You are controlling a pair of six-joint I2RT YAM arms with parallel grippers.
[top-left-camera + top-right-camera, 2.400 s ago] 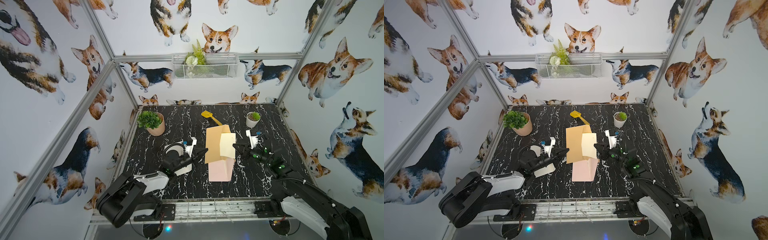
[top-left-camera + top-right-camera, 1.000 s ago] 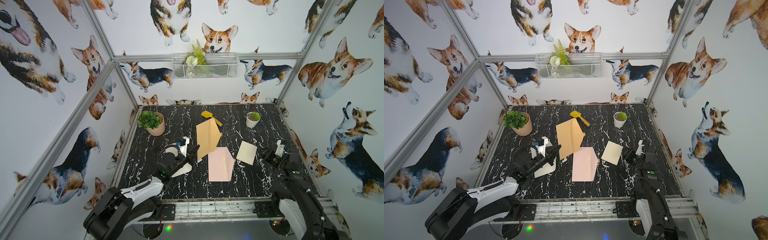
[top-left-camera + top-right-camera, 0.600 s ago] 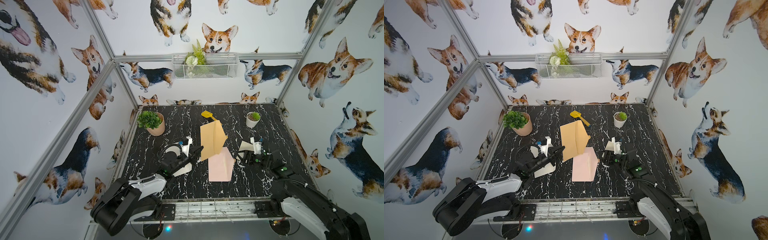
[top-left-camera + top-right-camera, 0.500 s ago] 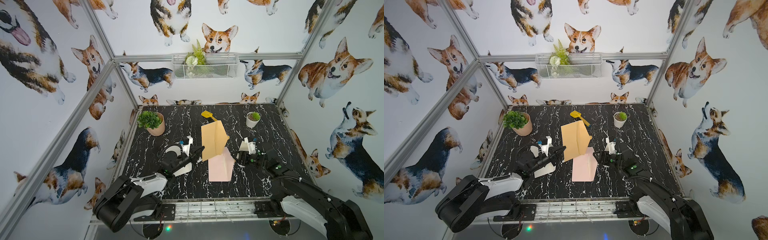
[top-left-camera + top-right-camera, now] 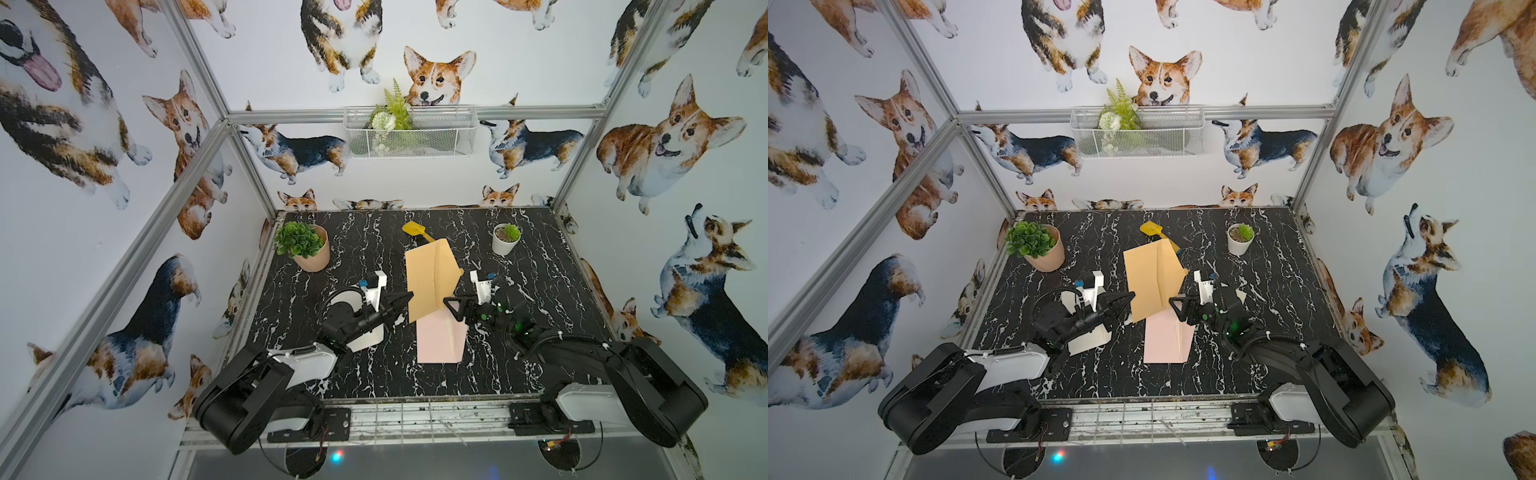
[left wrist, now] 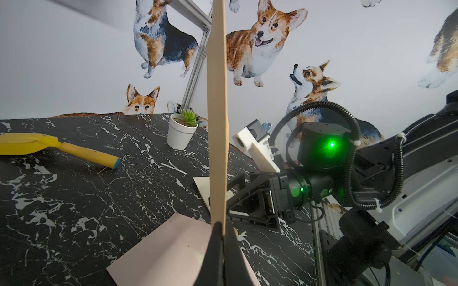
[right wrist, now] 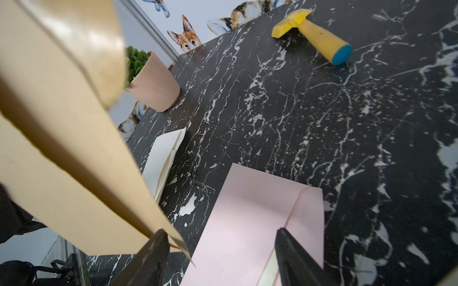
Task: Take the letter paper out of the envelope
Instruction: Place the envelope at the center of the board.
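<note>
Black left gripper (image 6: 223, 225) stood clamped on one edge of a tan paper envelope (image 5: 428, 278), holding it upright over a pale-pink paper sheet (image 5: 436, 345) lying flat on the black marble-patterned table (image 5: 540, 270). The right gripper (image 7: 220, 231) had its jaws apart, one finger at the envelope's bottom corner. The left wrist view showed the cream letter paper (image 6: 203, 188) flat on the table behind the envelope, beside the right gripper. Farther back lay a yellow plastic scoop (image 5: 415, 230), its blue handle tip clear in the right wrist view.

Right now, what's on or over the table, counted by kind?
Envelopes: 2, tan envelope, pink envelope
Folded papers: 2, white paper, cream paper
Potted plants: 2, peach pot, white pot
Yellow scoop: 1
Total: 7
</note>
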